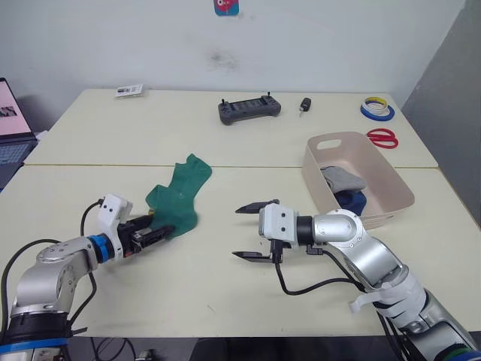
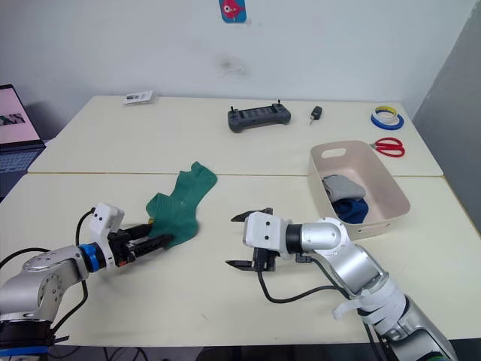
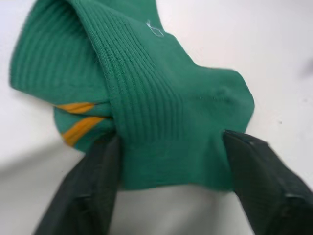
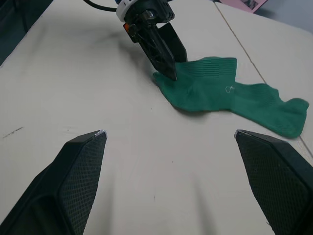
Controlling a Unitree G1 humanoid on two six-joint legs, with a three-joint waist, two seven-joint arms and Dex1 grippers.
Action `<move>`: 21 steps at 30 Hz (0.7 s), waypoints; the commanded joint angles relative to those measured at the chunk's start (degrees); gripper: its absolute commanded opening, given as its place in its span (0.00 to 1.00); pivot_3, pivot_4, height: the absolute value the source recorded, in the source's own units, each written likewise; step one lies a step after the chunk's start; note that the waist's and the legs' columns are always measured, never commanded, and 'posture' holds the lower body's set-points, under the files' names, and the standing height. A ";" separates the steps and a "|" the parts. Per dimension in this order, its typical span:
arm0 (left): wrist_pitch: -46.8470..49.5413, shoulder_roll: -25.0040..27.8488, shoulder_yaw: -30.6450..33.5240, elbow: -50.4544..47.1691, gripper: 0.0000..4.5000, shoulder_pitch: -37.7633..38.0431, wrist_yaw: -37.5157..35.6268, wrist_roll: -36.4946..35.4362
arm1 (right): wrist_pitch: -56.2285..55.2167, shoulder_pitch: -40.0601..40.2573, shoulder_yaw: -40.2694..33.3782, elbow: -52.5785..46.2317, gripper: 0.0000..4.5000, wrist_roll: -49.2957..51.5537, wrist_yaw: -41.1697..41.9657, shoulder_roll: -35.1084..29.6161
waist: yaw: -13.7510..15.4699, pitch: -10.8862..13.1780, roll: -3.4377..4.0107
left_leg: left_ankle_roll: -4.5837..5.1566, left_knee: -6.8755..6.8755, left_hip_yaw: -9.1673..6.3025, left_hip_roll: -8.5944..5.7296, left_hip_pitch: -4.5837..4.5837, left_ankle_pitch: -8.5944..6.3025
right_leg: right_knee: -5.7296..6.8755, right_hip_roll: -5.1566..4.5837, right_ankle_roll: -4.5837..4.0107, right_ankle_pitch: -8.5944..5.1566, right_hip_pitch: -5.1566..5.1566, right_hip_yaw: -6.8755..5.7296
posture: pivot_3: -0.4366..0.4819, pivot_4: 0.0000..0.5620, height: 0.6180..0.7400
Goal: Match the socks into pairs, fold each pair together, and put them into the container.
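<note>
While the two cream tables (image 1: 225, 143) occupy most of the head views, the pink-beige tub (image 1: 379, 173) sits at centre right of the frame and already holds a grey sock bundle (image 1: 342, 179) and a dark blue one (image 1: 352, 200).

The right gripper (image 1: 254, 232) hangs at lower centre, fingers spread wide and empty, pointing toward the green fabric and well apart from it.

The green socks (image 1: 180, 197) lie left of centre, running from a toe end near the table seam down to a bunched cuff end. In the left wrist view, ribbed green fabric (image 3: 146, 98) overlaps a second layer with orange-yellow stripes (image 3: 78, 122), so both socks of the pair appear stacked.

The left gripper (image 1: 150, 235), at lower left, has its fingers on either side of the cuff end, with the fabric between them. Whether the fingers press firmly cannot be told.

Risk assessment, as a judgement:
- The grasp sits at the extreme edge of the fabric. A lift or drag could pull the cuff free.
- Only the upper layer may be caught. The striped sock could stay behind and split the pair.
- If the right gripper closes on one layer only, the fold would come out uneven.
</note>
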 commanded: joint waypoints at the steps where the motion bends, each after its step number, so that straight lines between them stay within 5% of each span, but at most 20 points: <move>1: 1.58 1.04 1.02 -3.15 0.45 0.51 -0.18 -0.79 | -0.55 0.43 -1.30 -2.62 1.00 -0.12 -0.29 0.02 | 0.08 0.00 0.00 | 0.00 0.00 0.00 0.00 0.00 0.00 | 0.00 0.00 0.00 0.00 0.00 0.00 | 0.48 0.27 1.00; 7: 4.02 1.64 3.52 -8.16 0.02 2.83 -0.41 -3.13 | -0.77 0.92 -1.51 -2.73 1.00 -0.09 -0.38 0.02 | 0.11 0.00 0.00 | 0.00 0.00 0.00 0.01 -0.01 0.00 | -0.01 -0.01 0.00 0.00 0.00 0.00 | 0.48 0.27 1.00; 21: 15.01 -1.28 0.22 -20.94 0.01 2.85 -0.54 -12.77 | 0.83 5.54 -4.92 -7.68 1.00 1.73 1.10 -5.12 | 0.16 0.00 -0.01 | 0.00 0.01 0.00 -0.01 -0.02 0.00 | -0.04 -0.02 0.00 0.00 0.05 0.01 | 0.48 0.27 1.00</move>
